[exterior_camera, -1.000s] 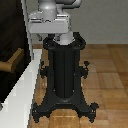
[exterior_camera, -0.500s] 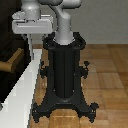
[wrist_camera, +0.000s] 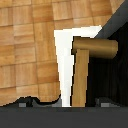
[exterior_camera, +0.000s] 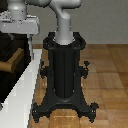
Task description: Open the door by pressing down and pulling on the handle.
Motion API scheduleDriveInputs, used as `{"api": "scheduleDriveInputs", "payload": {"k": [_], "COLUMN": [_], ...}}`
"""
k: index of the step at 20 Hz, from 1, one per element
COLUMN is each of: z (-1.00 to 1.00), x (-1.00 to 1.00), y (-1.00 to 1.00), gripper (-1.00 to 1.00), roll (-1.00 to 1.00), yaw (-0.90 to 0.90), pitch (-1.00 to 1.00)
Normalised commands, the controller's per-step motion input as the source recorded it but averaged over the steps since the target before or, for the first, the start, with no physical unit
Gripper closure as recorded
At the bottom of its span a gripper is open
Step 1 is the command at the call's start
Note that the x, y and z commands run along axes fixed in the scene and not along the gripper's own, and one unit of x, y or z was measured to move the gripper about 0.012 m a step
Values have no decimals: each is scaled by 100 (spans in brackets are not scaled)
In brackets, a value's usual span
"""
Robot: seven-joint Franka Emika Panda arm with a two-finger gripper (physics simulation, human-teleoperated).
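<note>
The door (exterior_camera: pixel 7 52) is a dark panel at the exterior view's left, edged by a thick white frame (exterior_camera: pixel 22 90). The tan handle (exterior_camera: pixel 13 60) juts from the panel. My grey-white gripper (exterior_camera: pixel 24 36) hangs just above the handle and a little to the exterior view's right of it, not touching it. In the wrist view the handle (wrist_camera: pixel 81 75) shows as a tan lever bar with a rounded crosspiece, lying over the white frame (wrist_camera: pixel 64 60) and the dark panel (wrist_camera: pixel 116 75). The gripper (wrist_camera: pixel 62 103) looks open and empty, with the lever between its fingertips' lines.
The black robot pedestal (exterior_camera: pixel 64 75) stands mid-view on a wooden floor (exterior_camera: pixel 107 75), right beside the door's white frame. The grey arm (exterior_camera: pixel 65 20) rises from it and reaches to the exterior view's left.
The arm has swung to the exterior view's left, carrying the gripper from above the pedestal to over the door's handle.
</note>
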Motion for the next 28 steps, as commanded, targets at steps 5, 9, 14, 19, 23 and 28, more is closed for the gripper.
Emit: {"api": "scheduleDriveInputs", "payload": {"k": [5,9,14,19,23,28], "z": [0,0,0,0,-75,-60], "x": [0,0,0,0,0,0], "y": [-40,0,-60,-20,-50,-40], "gripper": [-100,-100,-100,-100,-100,-100], "roll": [0,0,0,0,0,0], "yaw": [-3,-11,0,0,0,0], "pitch": [0,0,0,0,0,0]}}
